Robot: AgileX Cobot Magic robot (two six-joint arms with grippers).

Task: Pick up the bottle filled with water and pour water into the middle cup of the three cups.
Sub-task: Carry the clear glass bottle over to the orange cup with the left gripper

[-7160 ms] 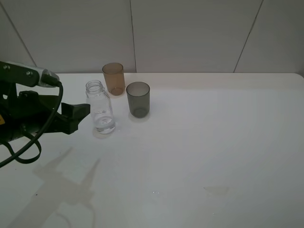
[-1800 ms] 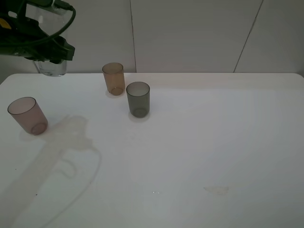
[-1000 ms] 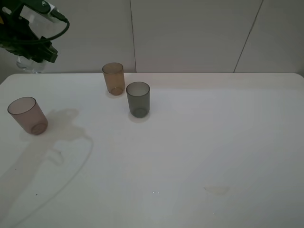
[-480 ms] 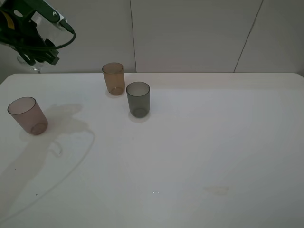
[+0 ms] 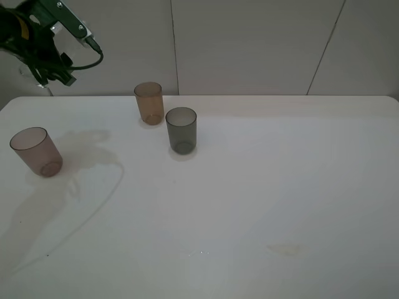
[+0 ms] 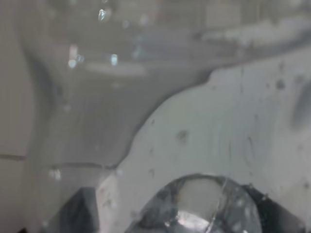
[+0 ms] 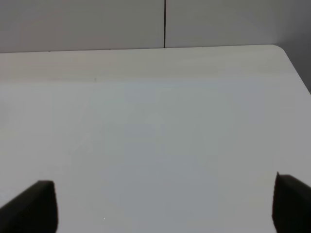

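The left pincer (image 5: 45, 68) clamps the bottle (image 6: 146, 77), water inside, well apart from the middle cup (image 5: 149, 103); right pincer (image 7: 160, 204) stands open.

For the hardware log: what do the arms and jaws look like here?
Left arm: dark green-black housing, a white block on it, a yellow mark, a black cable looping out. Right gripper: only two black, blocky jaws show; its arm is out of view.

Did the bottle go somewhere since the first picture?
Yes. The bottle stood on the table close to the amber cup; now it hangs high up, far to that cup's left.
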